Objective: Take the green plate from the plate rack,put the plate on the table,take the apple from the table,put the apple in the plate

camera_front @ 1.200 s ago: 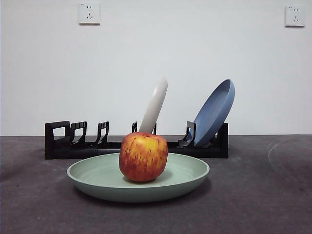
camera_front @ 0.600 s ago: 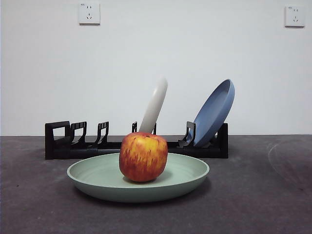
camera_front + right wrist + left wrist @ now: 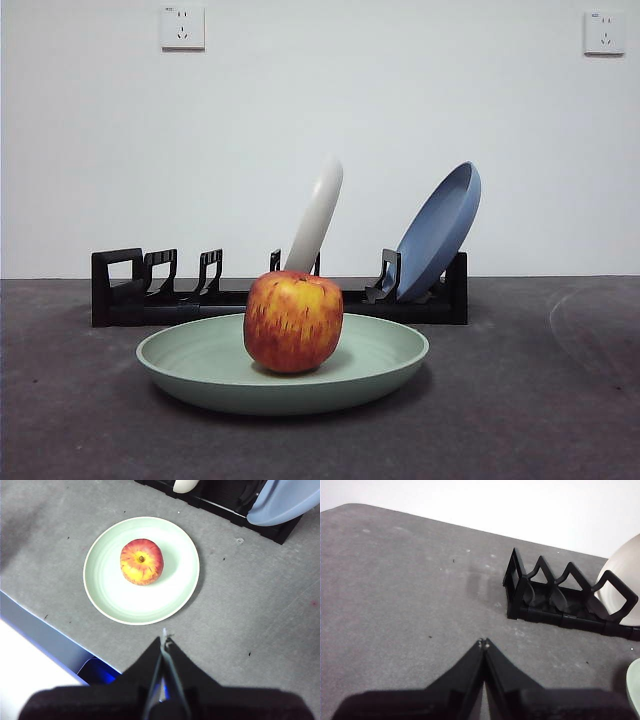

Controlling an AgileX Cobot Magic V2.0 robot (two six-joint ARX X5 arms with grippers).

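The green plate (image 3: 210, 375) (image 3: 120, 600) lies flat on the dark grey table (image 3: 520, 420) in front of the plate rack (image 3: 130, 290) (image 3: 555, 607). The red and yellow apple (image 3: 293, 321) (image 3: 141, 561) sits upright in the plate, a little off its centre. My right gripper (image 3: 164, 640) hovers high above the table near the plate's rim, shut and holding nothing. My left gripper (image 3: 483, 643) is shut over bare table beside the rack's handle end, also with nothing in it. Neither arm shows in the front view.
A cream-white plate (image 3: 318, 212) and a blue plate (image 3: 442, 228) lean in the rack's slots. The table's near edge (image 3: 45, 632) runs close to the green plate in the right wrist view. Two wall sockets (image 3: 182, 27) sit high on the white wall.
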